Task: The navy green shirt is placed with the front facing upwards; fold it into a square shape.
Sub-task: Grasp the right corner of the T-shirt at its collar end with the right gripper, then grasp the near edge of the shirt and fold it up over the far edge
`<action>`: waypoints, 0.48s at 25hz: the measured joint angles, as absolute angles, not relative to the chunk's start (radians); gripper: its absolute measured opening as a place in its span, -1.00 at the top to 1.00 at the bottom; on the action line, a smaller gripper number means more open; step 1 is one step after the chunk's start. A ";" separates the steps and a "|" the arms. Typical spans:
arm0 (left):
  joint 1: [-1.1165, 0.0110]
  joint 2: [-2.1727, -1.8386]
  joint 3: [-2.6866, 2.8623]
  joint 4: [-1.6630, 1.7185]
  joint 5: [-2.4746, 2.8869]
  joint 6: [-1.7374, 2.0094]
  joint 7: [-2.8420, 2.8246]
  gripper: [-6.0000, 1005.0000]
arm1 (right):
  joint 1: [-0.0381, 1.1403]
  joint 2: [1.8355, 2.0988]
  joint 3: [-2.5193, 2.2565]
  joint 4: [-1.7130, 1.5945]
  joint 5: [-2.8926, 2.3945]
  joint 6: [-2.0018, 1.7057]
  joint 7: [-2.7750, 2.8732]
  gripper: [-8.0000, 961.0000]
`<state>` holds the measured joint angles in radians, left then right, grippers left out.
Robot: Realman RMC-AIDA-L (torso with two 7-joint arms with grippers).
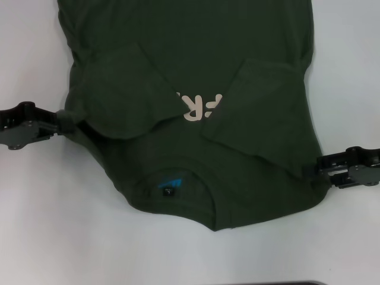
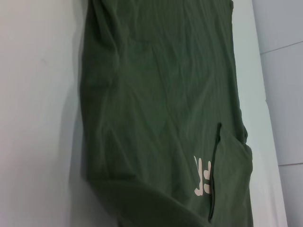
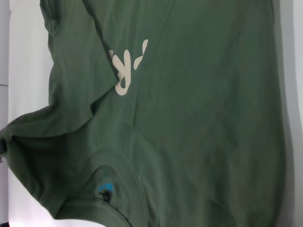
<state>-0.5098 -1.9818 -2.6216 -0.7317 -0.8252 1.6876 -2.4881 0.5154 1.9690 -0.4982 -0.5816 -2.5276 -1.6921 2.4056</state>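
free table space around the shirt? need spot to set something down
Bare white table in front of the navy green shirt, near the collar, and strips beyond each side. Crowded at the shoulders: left gripper and right gripper sit there.

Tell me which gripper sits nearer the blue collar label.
Left, narrowly. The left gripper is at the shirt's left edge, the right gripper at its right edge; the blue collar label lies between them.

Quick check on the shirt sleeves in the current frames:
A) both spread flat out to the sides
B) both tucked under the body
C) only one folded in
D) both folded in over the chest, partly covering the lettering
D: in the head view both sleeves of the navy green shirt lie folded inward over the chest, leaving only part of the cream lettering visible between them.
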 joint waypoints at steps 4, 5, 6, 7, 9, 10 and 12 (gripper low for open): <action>-0.511 -1.982 -2.622 -0.732 -0.828 1.689 -2.488 0.92 | 0.516 1.971 -0.502 -0.590 -2.529 -1.696 2.397 -0.48; -0.512 -1.982 -2.622 -0.732 -0.830 1.689 -2.488 0.92 | 0.516 1.971 -0.503 -0.592 -2.530 -1.698 2.397 -0.45; -0.512 -1.982 -2.622 -0.732 -0.832 1.689 -2.488 0.92 | 0.517 1.971 -0.503 -0.593 -2.531 -1.698 2.397 -0.42; -0.512 -1.983 -2.622 -0.732 -0.832 1.689 -2.488 0.92 | 0.518 1.971 -0.504 -0.593 -2.531 -1.699 2.397 -0.38; -0.512 -1.983 -2.622 -0.732 -0.833 1.689 -2.488 0.92 | 0.518 1.968 -0.505 -0.593 -2.532 -1.699 2.398 -0.31; -0.512 -1.983 -2.622 -0.732 -0.833 1.689 -2.488 0.92 | 0.519 1.967 -0.505 -0.594 -2.532 -1.699 2.399 -0.28; -0.512 -1.983 -2.622 -0.732 -0.833 1.688 -2.489 0.92 | 0.519 1.965 -0.506 -0.594 -2.532 -1.699 2.401 -0.21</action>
<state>-0.5124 -1.9834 -2.6216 -0.7317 -0.8329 1.6878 -2.4888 0.5186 1.9649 -0.5062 -0.5937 -2.5323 -1.6986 2.4008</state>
